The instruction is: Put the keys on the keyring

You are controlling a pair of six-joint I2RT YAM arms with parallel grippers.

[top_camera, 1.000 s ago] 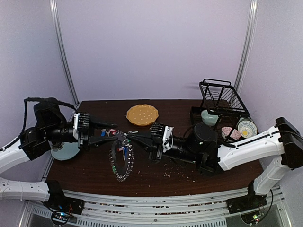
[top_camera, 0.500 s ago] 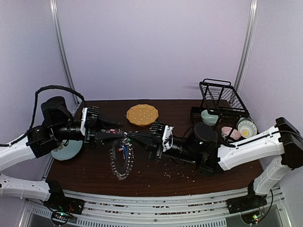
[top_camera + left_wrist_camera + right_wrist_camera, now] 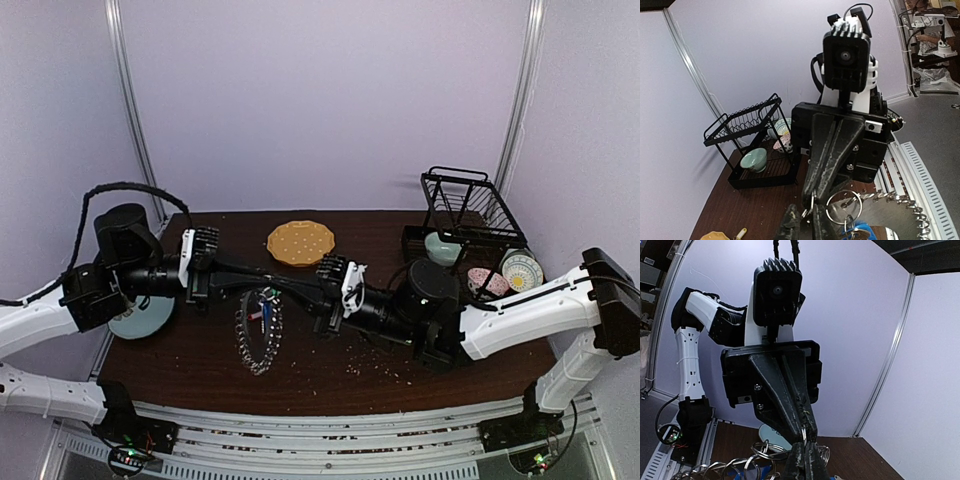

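Observation:
The keyring (image 3: pixel 241 338), a large wire ring fringed with small metal rings, hangs between the two arms above the table. My left gripper (image 3: pixel 262 282) and right gripper (image 3: pixel 282 288) meet tip to tip at its top. Both are shut on its wire. A key with a blue tag (image 3: pixel 265 312) hangs just under them on a small split ring (image 3: pixel 842 207). The left wrist view shows my left gripper (image 3: pixel 806 220) pinching metal wire against the right fingertips (image 3: pixel 815 192). In the right wrist view my right gripper (image 3: pixel 804 455) is shut on the wire, among several rings (image 3: pixel 760 452). A yellow-tagged key (image 3: pixel 737 234) lies on the table.
A yellow-orange round plate (image 3: pixel 300 242) sits at the back centre. A black wire dish rack (image 3: pixel 465 212) at back right holds a green bowl (image 3: pixel 442 247), with patterned plates (image 3: pixel 520 270) beside it. A pale blue plate (image 3: pixel 135 322) lies at the left edge. Crumbs dot the table's front.
My left arm has swung right until its fingertips meet the right gripper at the top of the keyring. The right arm and the hanging keyring have hardly moved.

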